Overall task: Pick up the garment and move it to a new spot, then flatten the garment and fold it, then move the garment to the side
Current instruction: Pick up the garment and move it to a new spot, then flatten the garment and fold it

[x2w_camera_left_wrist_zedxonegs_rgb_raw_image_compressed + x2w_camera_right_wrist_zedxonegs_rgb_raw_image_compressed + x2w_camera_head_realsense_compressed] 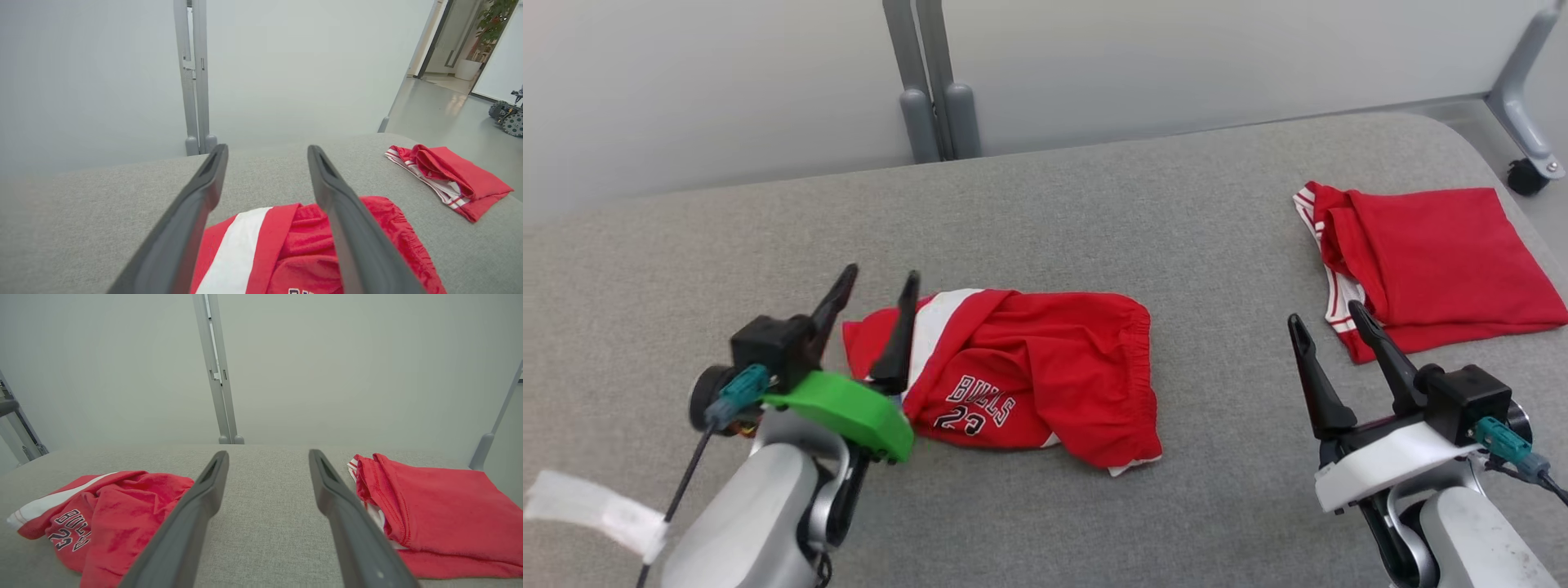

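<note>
The broad grey felt-covered counter [1045,245] carries everything. The task's thing, as I judge it, is the crumpled red basketball shorts with a white side stripe and "BULLS 23" lettering [1029,376], lying left of centre on it. Their long axis runs across me, the gathered elastic waistband at the right end and the striped leg at the left. Well apart, at the far right, a neatly folded red garment with white-striped trim [1437,261] looks done, so I leave it. My left claw [880,276] is plainly the nearer one. It hangs at the shorts' left end, jaws spread wide and holding nothing, and in its own wrist view the white stripe [237,253] runs between the two fingers while the right finger crosses the red cloth. Whether that finger touches the fabric or hovers just above it I cannot tell. My right claw [1325,314] sits off to the right, between the two garments and nearer the folded one, also wide apart and empty. Even so, the pick falls to the right, over toward the waistband end.
</note>
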Available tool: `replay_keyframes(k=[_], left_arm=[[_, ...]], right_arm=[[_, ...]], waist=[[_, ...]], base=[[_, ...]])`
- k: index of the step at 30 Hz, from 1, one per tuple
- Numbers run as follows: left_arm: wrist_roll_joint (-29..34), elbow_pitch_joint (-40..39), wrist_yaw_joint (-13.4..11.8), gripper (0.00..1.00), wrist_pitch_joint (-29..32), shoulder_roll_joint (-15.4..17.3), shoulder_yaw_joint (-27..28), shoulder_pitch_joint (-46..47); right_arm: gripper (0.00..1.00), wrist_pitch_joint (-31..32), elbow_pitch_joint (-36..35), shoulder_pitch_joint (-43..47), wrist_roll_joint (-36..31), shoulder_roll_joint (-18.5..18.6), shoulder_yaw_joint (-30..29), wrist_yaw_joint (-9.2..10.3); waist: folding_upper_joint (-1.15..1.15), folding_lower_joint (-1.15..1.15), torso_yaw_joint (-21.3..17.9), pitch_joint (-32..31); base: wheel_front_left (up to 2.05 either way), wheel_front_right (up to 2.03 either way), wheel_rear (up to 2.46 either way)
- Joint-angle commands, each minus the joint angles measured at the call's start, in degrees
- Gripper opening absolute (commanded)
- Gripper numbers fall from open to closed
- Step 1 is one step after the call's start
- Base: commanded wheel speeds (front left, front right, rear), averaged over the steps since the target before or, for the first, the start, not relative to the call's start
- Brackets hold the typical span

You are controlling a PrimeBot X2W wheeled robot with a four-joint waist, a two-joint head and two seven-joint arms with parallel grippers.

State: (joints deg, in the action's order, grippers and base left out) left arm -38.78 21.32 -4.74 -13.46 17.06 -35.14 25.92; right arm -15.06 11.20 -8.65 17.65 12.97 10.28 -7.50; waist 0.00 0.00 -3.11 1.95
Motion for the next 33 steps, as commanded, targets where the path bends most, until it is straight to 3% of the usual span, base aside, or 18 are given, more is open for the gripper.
replay_keyframes(k=[1,6,11,16,25,33], left_arm=[[-0.2,-1.8,-1.4,1.00,-0.6,1.7,1.5,-2.8],[-1.2,-8.4,-5.5,1.00,-1.5,5.0,6.9,-11.1],[-0.1,-14.2,-7.2,1.00,-1.7,4.7,11.9,-19.1],[3.9,-18.2,-6.4,1.00,-1.7,3.2,15.3,-24.0],[6.3,-18.2,-4.6,1.00,-1.7,2.1,17.7,-25.5],[7.2,-17.6,-4.4,1.00,-1.7,1.4,19.0,-25.3]], right_arm=[[1.00,-0.1,-0.3,1.0,0.5,0.0,-0.3,0.02],[1.00,-0.1,-1.1,3.1,0.1,-0.6,-0.5,0.02],[1.00,-0.1,-1.9,4.3,0.1,-0.9,-0.8,0.02],[1.00,-0.1,-2.1,5.0,0.0,-1.0,-1.1,0.02],[1.00,-0.1,-0.6,4.1,0.7,0.0,0.9,0.02],[1.00,7.1,3.0,1.6,8.4,3.4,12.2,0.01]], waist=[[0.00,0.00,2.1,-2.1],[0.00,0.00,2.4,-2.5],[0.00,0.00,2.1,-2.4],[0.00,0.00,2.5,-2.1],[0.00,0.00,2.5,-2.2],[0.00,0.00,5.3,-2.1]], base=[[0.00,0.00,0.00],[0.00,0.00,0.00],[0.00,0.00,0.00],[0.00,0.00,0.00],[0.00,0.00,0.00],[0.00,0.00,0.00]])
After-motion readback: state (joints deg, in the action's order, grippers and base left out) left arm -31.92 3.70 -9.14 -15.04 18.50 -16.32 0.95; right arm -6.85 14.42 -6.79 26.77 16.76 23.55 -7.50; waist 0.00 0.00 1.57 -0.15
